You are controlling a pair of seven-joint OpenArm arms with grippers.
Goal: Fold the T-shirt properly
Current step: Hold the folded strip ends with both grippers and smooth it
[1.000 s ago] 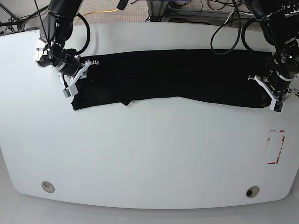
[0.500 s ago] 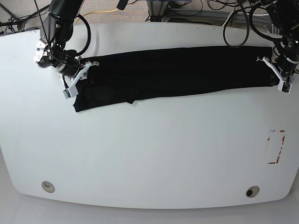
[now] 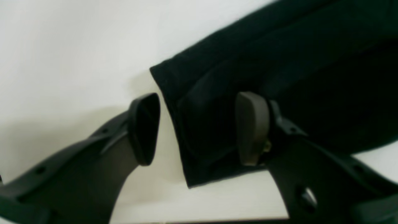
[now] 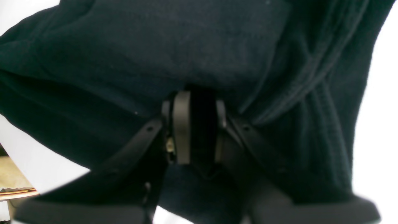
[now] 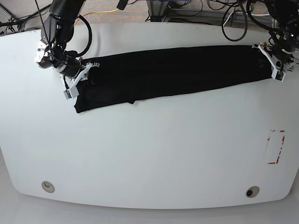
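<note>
Left pincer point(image 3: 199, 127) stands wide, its pads astride the T-shirt point(image 5: 173, 70) end, released since a moment ago. Right pincer point(image 4: 195, 130) pinches the other end. T-shirt lies as a long band along the bench's point(image 5: 149, 154) far edge.

T-shirt point(image 5: 173, 70): matt black knit cloth with stitched hems; table point(image 5: 149, 154): smooth white, faintly glossy; left gripper point(image 3: 199, 127) and right gripper point(image 4: 194, 130): matt dark plastic fingers, smooth grey pads.

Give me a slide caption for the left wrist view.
Left gripper open, jaws astride the T-shirt corner on the white table.
</note>
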